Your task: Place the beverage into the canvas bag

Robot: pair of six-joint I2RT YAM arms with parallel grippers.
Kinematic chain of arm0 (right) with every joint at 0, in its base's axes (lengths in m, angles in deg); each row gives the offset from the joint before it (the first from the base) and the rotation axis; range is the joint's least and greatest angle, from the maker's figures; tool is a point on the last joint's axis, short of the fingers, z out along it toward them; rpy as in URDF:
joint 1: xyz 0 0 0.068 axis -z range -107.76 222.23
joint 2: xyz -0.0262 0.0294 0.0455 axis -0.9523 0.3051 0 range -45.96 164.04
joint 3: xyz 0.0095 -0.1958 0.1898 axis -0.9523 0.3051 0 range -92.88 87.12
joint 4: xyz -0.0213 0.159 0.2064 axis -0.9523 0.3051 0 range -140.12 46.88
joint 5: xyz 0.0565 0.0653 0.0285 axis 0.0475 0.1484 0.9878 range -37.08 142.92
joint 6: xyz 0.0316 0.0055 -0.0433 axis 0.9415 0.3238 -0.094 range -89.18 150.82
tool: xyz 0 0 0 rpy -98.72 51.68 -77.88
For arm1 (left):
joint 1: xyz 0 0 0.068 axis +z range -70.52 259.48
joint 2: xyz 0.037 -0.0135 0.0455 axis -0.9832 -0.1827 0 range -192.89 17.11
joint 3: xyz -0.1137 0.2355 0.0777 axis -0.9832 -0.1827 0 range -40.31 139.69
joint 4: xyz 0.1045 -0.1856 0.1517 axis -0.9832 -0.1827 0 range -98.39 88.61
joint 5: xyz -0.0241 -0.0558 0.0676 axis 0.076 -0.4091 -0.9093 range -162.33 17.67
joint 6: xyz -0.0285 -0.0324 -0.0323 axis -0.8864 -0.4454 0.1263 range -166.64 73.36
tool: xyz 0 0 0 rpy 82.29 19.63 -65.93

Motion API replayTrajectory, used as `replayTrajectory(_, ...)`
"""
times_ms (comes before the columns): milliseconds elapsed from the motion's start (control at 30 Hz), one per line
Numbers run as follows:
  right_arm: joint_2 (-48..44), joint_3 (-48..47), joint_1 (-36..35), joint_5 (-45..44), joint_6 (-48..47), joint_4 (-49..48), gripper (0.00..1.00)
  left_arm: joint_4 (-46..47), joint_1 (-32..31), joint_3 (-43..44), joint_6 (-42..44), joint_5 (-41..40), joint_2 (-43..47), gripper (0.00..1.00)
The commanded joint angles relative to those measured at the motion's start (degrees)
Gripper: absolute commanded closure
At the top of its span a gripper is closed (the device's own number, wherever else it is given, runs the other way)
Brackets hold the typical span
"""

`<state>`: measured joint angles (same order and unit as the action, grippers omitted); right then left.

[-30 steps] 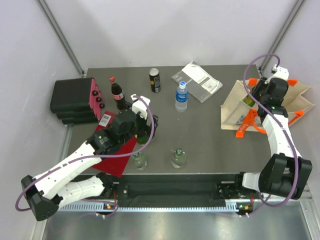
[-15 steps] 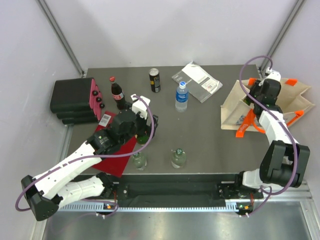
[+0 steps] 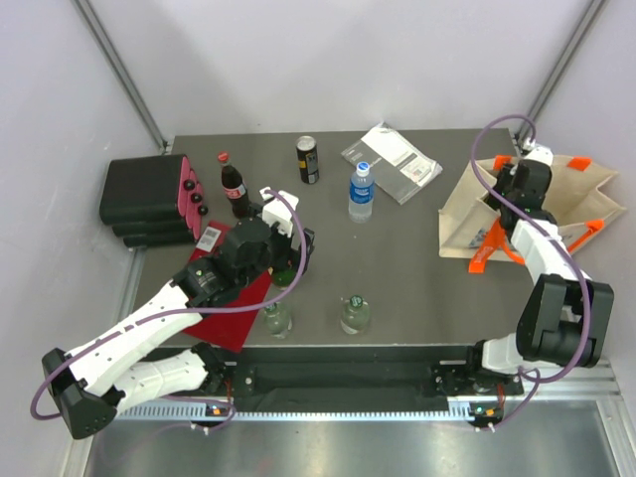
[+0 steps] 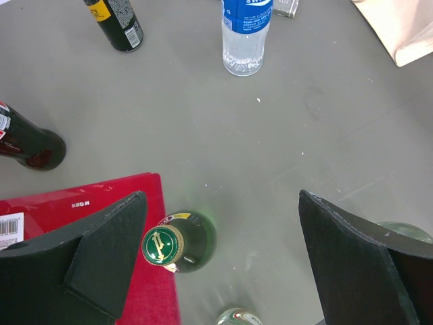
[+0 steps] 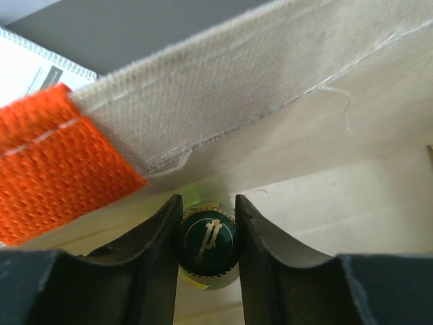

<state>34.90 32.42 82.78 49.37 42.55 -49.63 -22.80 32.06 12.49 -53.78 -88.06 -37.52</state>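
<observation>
Right claw (image 5: 207, 203) (loosening on a bottle (image 5: 207, 240)) has shifted down inside the canvas bag (image 3: 463, 214).

Inside the canvas bag (image 5: 270, 128), fingers (image 5: 154, 233) loosen on a green-capped bottle (image 5: 207, 244).

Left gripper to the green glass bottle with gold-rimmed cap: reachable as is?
Probably yes: the left gripper hangs open above the green glass bottle, nothing between them; bottle stands off-centre, toward one jaw.

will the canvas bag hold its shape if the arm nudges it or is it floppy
Probably floppy: the canvas bag is soft woven cloth with a slumped, uneven mouth. It would likely crumple or slide rather than tip.
</observation>
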Motion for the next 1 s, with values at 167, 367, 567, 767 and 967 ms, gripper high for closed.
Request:
replayTrajectory(167,-0.6,-4.8,-0.5,-0.9,0.9,-3.4,0.56,2.2,0.0,-0.2,0.5,-0.3,0.7,0.03)
replayTrajectory(367,-1.5,-5.9,-0.6,-1.3,1.5,0.2,0.53,2.2,0.0,-0.3,0.5,-0.4,0.8,0.03)
replayTrajectory(567,-3.3,-14.7,-0.5,-3.6,2.1,11.6,0.51,2.2,0.0,-0.2,0.5,-0.4,0.5,0.02)
replayTrajectory(767,-7.6,-23.0,-0.5,-4.2,3.6,23.5,0.5,2.2,0.0,-0.1,0.5,-0.8,0.8,0.03)
replayTrajectory(967,-15.3,-22.7,-0.6,0.2,2.6,30.6,0.49,2.1,0.0,-0.1,0.5,-0.7,1.3,0.03)
